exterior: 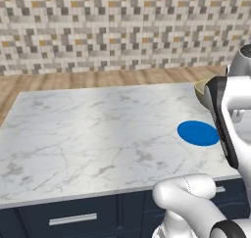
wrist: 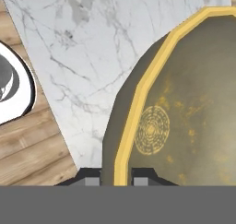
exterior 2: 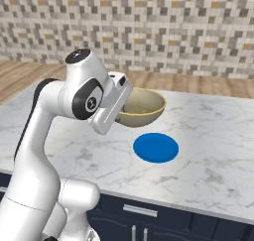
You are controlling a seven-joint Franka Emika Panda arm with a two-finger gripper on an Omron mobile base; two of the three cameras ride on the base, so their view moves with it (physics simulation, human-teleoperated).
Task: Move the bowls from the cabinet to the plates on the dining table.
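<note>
Clamping the rim of a bowl (wrist: pixel 184 103) between nearly closed jaws, the robot arm's gripper (wrist: pixel 117 177) holds the beige-tan dish aloft above the dining table (exterior 2: pixel 218 136), one finger (wrist: pixel 90 179) outside the rim and one inside. A bright blue plate (exterior 2: pixel 156 147) lies flat on the white marble table just below and in front of the bowl, apart from it. Behind the table run a wood floor (exterior: pixel 98 78) and a mosaic-tiled wall (exterior: pixel 122 26).
</note>
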